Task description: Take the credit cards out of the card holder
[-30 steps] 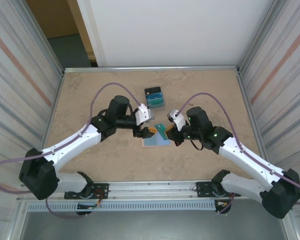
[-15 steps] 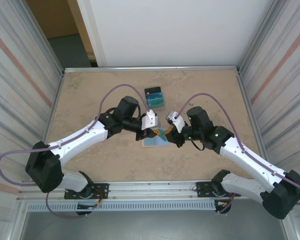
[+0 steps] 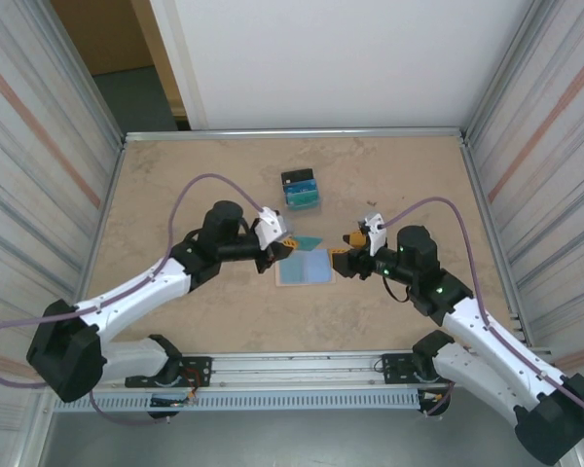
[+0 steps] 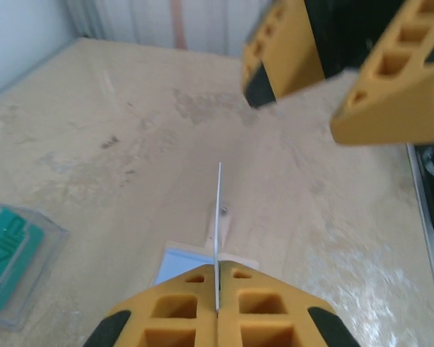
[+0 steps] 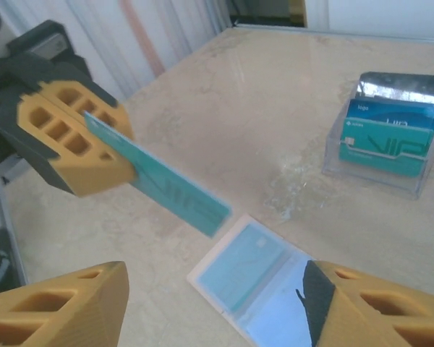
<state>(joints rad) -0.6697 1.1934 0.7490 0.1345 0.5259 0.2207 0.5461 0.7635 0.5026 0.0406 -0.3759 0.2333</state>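
The card holder (image 3: pixel 305 269) lies open on the table, pale blue inside, with a teal card still lying in its left half (image 5: pixel 249 262). My left gripper (image 3: pixel 284 247) is shut on one teal credit card (image 5: pixel 163 189) and holds it in the air over the holder's back edge. In the left wrist view this card (image 4: pixel 218 217) stands edge-on between the shut fingers (image 4: pixel 166 318), above the holder (image 4: pixel 177 264). My right gripper (image 3: pixel 344 256) hangs open at the holder's right edge, its fingers (image 5: pixel 65 303) wide apart with nothing between them.
A clear stand (image 3: pixel 300 190) with several blue, teal and black cards sits behind the holder, also seen in the right wrist view (image 5: pixel 387 141). Bare beige table lies left and right of the arms, bounded by a metal rim (image 3: pixel 292 134).
My left gripper shut on the teal card and took it over. The right gripper let go of it, opened and drew back to the right.
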